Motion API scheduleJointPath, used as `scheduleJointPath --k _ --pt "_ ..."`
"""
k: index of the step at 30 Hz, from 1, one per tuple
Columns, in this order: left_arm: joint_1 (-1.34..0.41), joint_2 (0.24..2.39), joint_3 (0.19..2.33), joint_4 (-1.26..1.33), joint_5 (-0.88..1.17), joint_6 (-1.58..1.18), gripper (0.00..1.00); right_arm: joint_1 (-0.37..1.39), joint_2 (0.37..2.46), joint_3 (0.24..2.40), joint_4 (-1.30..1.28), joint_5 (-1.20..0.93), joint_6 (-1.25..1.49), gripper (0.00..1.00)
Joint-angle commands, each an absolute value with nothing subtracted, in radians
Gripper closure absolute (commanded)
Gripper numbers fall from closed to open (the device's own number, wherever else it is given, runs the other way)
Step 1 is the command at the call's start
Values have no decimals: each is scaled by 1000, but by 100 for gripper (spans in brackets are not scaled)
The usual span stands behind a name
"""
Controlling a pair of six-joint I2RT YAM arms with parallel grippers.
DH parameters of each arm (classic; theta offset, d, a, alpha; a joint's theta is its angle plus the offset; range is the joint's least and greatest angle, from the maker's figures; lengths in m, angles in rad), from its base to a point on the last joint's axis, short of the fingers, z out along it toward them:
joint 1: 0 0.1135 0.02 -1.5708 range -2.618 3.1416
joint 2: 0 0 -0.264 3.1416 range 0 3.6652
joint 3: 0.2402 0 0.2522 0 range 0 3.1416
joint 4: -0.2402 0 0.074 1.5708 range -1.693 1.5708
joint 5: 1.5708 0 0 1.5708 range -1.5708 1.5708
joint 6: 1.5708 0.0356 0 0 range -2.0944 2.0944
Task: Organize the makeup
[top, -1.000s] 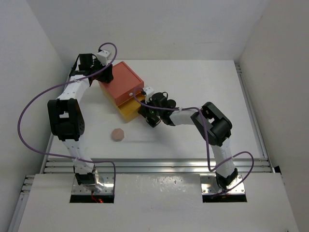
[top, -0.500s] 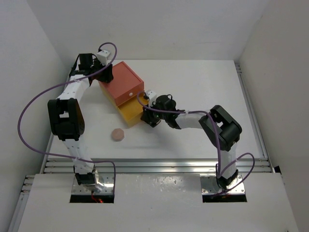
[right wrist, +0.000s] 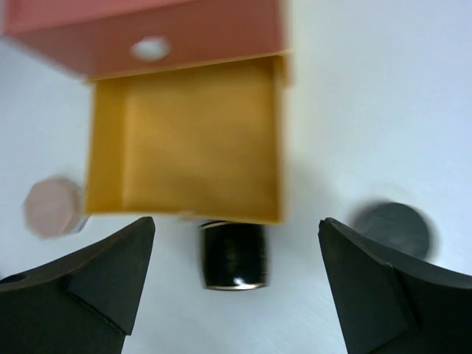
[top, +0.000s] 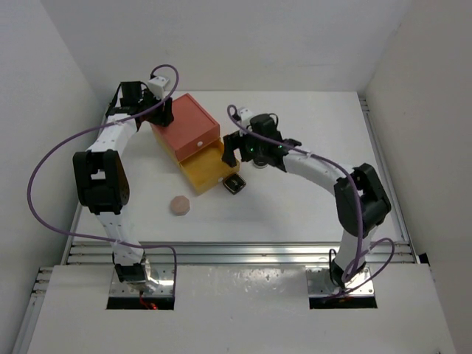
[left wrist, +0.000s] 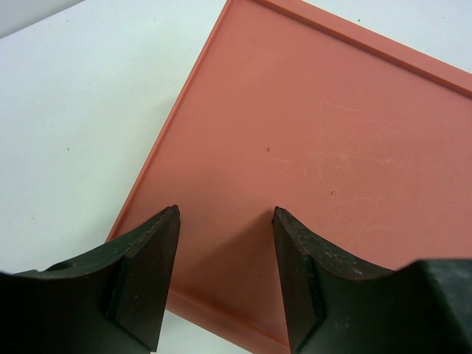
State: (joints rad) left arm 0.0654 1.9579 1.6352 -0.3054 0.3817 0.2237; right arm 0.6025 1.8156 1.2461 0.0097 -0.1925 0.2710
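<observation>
**Item 1: L end effector** (left wrist: 225,221). Jaws standing part-way apart, nothing betw. them. Fingers sitting over the back corner of the orange-red drawer box (left wrist: 332,147); can't tell whether they're touching the lid. Prob. purpose: steadying the box so it isn't sliding while the drawer is being worked.

**Item 2: yellow drawer** (right wrist: 184,133). Standing pulled out toward the arms, interior showing bare in the R wrist view. Prob. open so as to be taking the makeup.

**Item 3: R end effector** (right wrist: 236,225). Jaws spread wide, gripping nothing, hanging above the drawer's front edge and looking down.

**Item 4: black square compact** (right wrist: 233,257). Lying on the surface (top: 310,199) outside the drawer, just beside its front wall, poss. touching it. Rel. to the R end effector: sitting below, approx. centred betw. the two fingers, apart from both. Judged: not yet stowed, needing a pickup.

**Item 5: black round compact** (right wrist: 392,228). Lying on the surface off the drawer's side, outside the jaw gap on the R wrist view's right. Partly hidden by the arm in the top view.

**Item 6: pink round disc** (top: 180,205). Lying on the surface past the drawer's opposite front corner, apart from both end effectors.

**Other makeup:** not showing.
</observation>
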Motion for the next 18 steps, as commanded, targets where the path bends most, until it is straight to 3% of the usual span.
scheduleJointPath --k 1,9,18 --pt "78 2051 1585 -517 351 210 40 545 1854 1408 -351 39 273 6" --pt "78 2042 1585 -517 342 210 40 437 2062 1641 -526 124 325 6" --pt "78 2042 1585 -517 342 210 40 431 2181 1646 -520 129 345 8"
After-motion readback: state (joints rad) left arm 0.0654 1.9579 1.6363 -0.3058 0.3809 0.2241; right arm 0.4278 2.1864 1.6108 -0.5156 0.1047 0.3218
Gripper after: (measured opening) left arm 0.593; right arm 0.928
